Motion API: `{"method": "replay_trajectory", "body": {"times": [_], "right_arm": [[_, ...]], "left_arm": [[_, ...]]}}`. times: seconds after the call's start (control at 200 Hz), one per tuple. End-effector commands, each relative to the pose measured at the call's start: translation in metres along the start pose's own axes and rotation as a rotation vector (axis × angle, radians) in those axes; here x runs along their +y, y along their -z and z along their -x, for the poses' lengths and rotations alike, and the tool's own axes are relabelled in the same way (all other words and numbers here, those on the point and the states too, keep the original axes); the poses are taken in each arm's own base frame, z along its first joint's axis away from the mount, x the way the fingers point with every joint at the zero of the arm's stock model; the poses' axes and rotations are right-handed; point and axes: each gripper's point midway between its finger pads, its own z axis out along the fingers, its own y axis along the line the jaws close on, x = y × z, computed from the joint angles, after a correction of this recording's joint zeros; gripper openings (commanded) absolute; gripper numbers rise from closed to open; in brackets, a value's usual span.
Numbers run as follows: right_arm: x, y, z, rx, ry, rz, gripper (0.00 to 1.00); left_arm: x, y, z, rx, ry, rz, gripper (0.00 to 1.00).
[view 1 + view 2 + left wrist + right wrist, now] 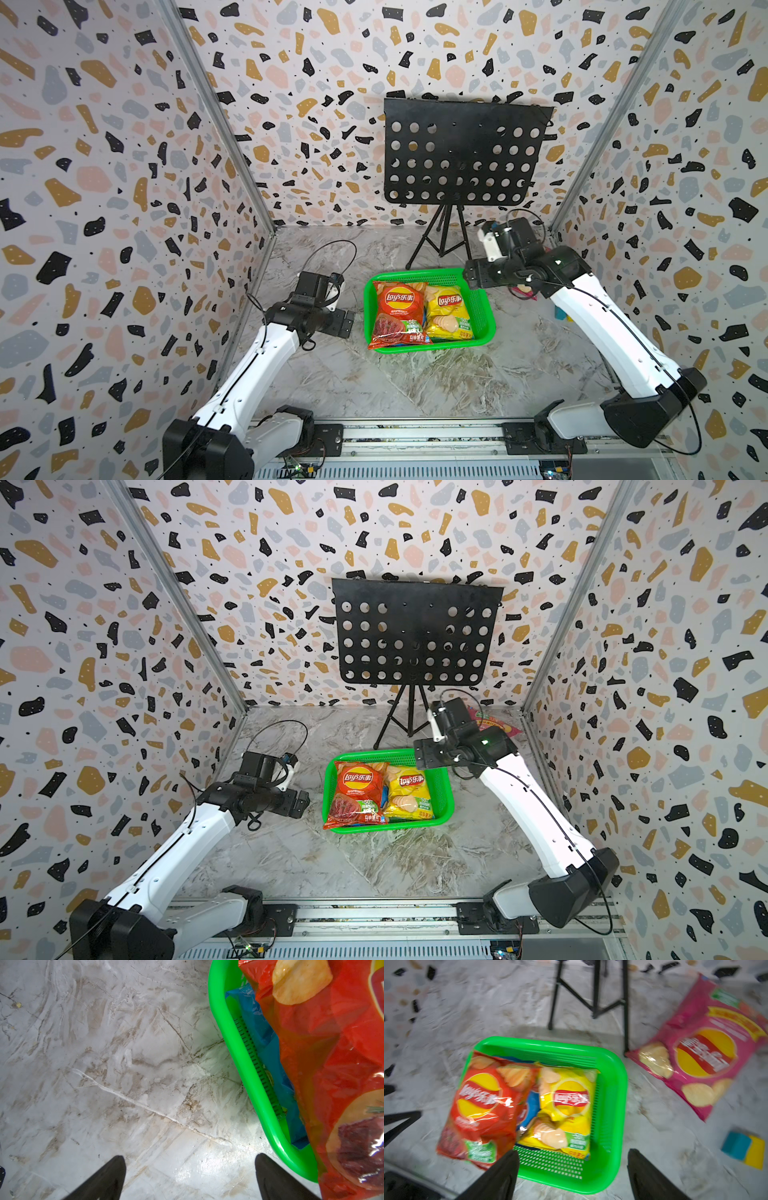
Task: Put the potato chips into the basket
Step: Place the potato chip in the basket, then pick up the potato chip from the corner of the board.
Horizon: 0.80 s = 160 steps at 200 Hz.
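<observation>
Status: 3 of 4 bags are in the basket.
- The red bag and yellow bag lie side by side on top.
- The blue bag is under them; only slivers show.
- Red's near end overhangs the front rim.
- The pink bag is out, flat on the desk. It lies beyond the basket on the right arm's side, just beside a leg of the music stand and mostly hidden behind that arm in a top view.

Right fingers are spread and empty, over the basket's right edge. Left fingers are spread wide and empty, above bare desk just beside the basket's left wall.

My read: we're between placements, pink is next, and it's the right arm's job.

Next move:
- Swing right off the basket to pink.
- Come down clear of the stand leg.
- Pinch the puffy body or a seam.
- Stack it on red and yellow, since the floor looks full.

Ignore the blue-yellow block.
</observation>
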Motion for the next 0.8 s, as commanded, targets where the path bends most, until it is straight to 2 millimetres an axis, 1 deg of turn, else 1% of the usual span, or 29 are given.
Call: {"method": "replay_trajectory", "body": {"times": [0.0, 0.105, 0.245, 0.32, 0.416, 0.506, 0.591, 0.691, 0.796], "right_arm": [[-0.050, -0.014, -0.023, 0.072, -0.156, -0.108, 0.85], [-0.093, -0.026, -0.030, 0.067, -0.305, -0.156, 0.84], [-0.145, -0.045, -0.039, 0.042, -0.527, -0.197, 0.83], [-0.161, -0.059, -0.038, 0.017, -0.620, -0.162, 0.83], [-0.185, -0.074, -0.042, 0.020, -0.718, -0.165, 0.83], [-0.203, -0.087, -0.043, 0.020, -0.779, -0.159, 0.83], [-0.212, -0.100, -0.041, 0.030, -0.829, -0.115, 0.82], [-0.212, -0.112, -0.032, 0.036, -0.807, -0.062, 0.79], [-0.217, -0.120, -0.025, 0.050, -0.786, -0.067, 0.78]], "left_arm": [[0.002, 0.000, 0.003, -0.017, 0.004, 0.009, 1.00], [0.002, 0.000, 0.002, -0.019, 0.004, 0.008, 1.00], [0.001, 0.000, 0.002, -0.019, 0.004, 0.002, 1.00], [0.000, 0.000, 0.002, -0.017, 0.004, -0.001, 1.00], [0.000, -0.001, 0.000, -0.013, 0.004, -0.004, 1.00], [-0.001, 0.000, 0.001, -0.019, 0.004, -0.006, 1.00], [-0.001, 0.001, 0.001, -0.021, 0.004, -0.005, 1.00], [-0.001, 0.001, 0.001, -0.021, 0.004, -0.005, 1.00], [-0.001, 0.001, 0.002, -0.024, 0.004, -0.009, 1.00]]}}
